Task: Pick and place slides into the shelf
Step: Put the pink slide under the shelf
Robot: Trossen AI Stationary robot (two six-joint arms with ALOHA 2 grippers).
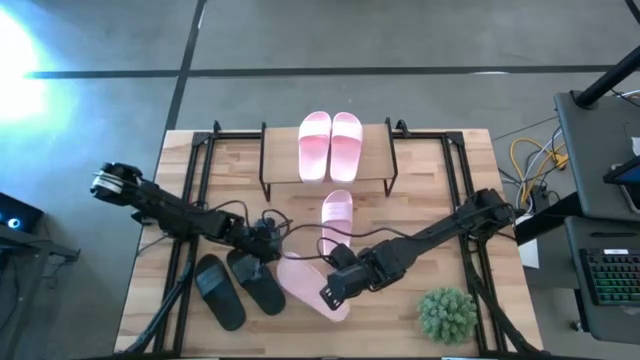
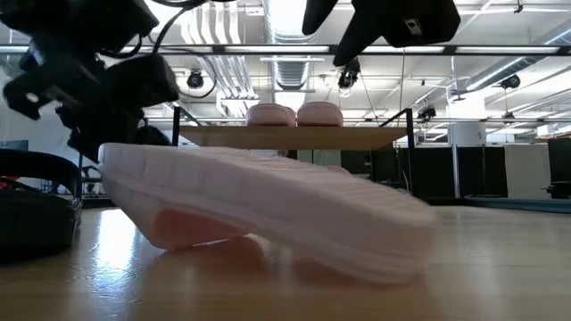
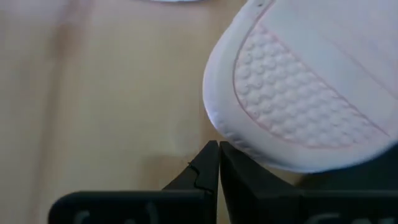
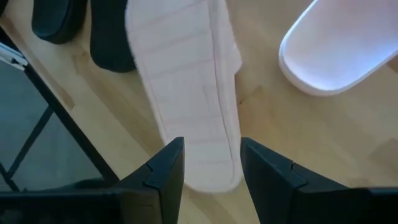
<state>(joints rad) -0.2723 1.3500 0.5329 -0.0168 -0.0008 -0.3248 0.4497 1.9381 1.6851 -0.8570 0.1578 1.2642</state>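
Note:
An overturned light pink slide (image 1: 308, 283) lies sole up near the table's front. In the low view it rests on its strap (image 2: 192, 230) and one end, with the other end raised. My right gripper (image 4: 211, 146) hovers open above it, one finger on each side of its near end, well clear in the low view. My left gripper (image 3: 218, 146) is shut beside the slide's raised end. Another pink slide (image 1: 337, 213) lies upright in front of the shelf (image 1: 280, 160). Two pink slides (image 1: 330, 145) sit on the shelf's top board. Two black slides (image 1: 240, 288) lie to the left. My left gripper's shut fingertips stand right at the rim of the overturned pink slide's raised end (image 3: 214, 121), coming in slanted down from the table's left. Whether they touch it, I cannot tell.
A green plant ball (image 1: 447, 315) sits at the table's near right corner. Black frame bars (image 1: 195, 190) run along the table's left and right sides. Bare wood lies between the shelf and the right frame.

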